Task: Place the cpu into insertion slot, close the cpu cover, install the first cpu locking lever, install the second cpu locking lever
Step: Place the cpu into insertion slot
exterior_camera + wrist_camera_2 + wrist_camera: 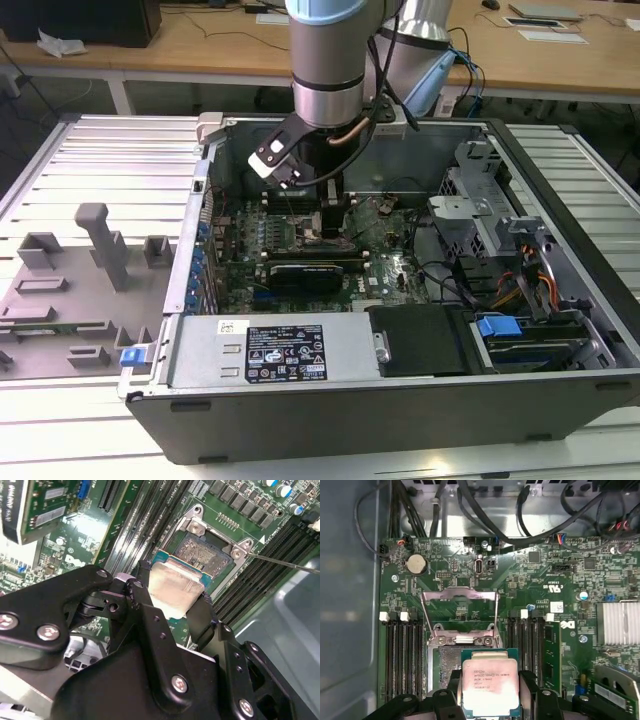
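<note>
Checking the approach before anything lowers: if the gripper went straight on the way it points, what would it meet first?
Likely the open socket: the gripper, shut on the cpu, points down at the board, with the cpu partly over the socket. How far above it the cpu hangs is unclear.

Lower edge of the cpu [176,586] behind the gripper [170,601]

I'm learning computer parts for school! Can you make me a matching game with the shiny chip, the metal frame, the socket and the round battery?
Things:
1 cpu
2 cpu cover
3 socket
4 coin battery

States:
A swung open
B round and silver
C pinched in the gripper
D pins bare

Pairs: 1-C, 2-A, 3-D, 4-B
</note>
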### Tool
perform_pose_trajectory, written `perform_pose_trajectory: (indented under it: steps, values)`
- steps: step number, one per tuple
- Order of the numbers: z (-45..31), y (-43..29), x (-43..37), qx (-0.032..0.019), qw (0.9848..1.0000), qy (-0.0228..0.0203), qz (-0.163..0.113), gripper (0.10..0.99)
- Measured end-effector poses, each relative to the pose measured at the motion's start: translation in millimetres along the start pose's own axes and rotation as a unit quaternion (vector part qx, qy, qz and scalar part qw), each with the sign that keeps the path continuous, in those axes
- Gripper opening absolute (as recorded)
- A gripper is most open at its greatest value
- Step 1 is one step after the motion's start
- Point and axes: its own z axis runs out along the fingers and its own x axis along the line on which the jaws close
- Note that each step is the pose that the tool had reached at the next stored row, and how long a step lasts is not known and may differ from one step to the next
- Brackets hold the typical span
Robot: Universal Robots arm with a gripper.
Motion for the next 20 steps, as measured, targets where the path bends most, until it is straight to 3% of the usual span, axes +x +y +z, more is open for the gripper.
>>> perform_pose_trajectory:
  steps: [12,20]
  values:
    - [20.6,-7.4,11.7,0.0000,1.0000,0.0000,0.000,0.541]
    - [27.7,-9.3,16.6,0.0000,1.0000,0.0001,0.000,0.541]
